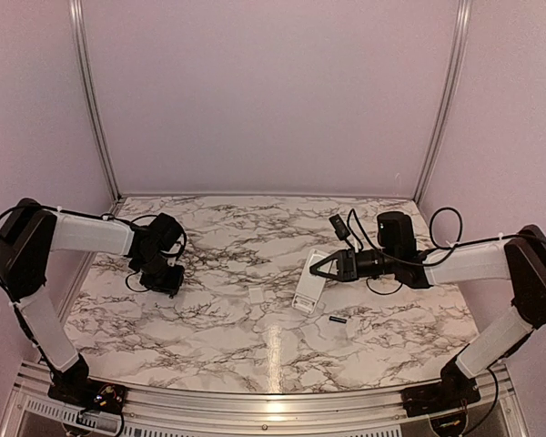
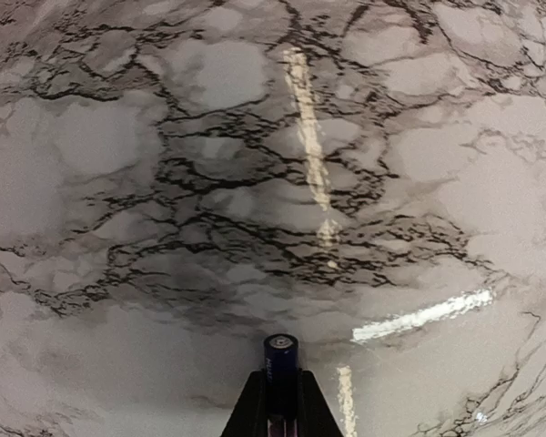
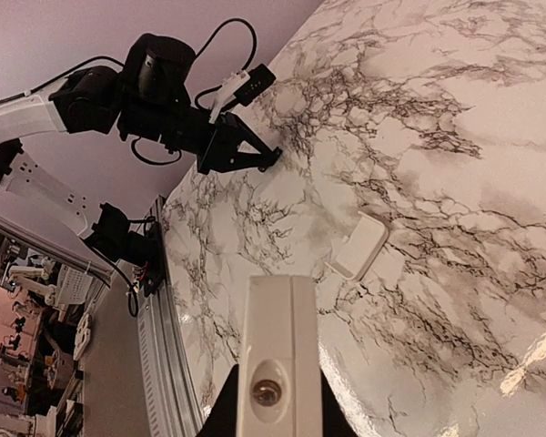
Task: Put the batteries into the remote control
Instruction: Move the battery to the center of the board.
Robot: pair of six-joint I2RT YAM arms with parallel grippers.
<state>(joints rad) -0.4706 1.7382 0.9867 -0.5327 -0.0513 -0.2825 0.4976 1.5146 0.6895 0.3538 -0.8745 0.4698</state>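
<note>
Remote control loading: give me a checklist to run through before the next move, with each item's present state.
1. Left gripper shut on the gripped battery: ok; the battery's end sticks out past the fingers.
2. Right gripper shut on the remote control: ok.
3. Cover plate off the remote and lying on the table: ok.
4. Battery bay open and reachable: cannot tell; no view shows it clearly.
5. Gripped battery's polarity matched to the bay: cannot tell.
6. Loose battery lying on the table close to the remote: ok.
</note>
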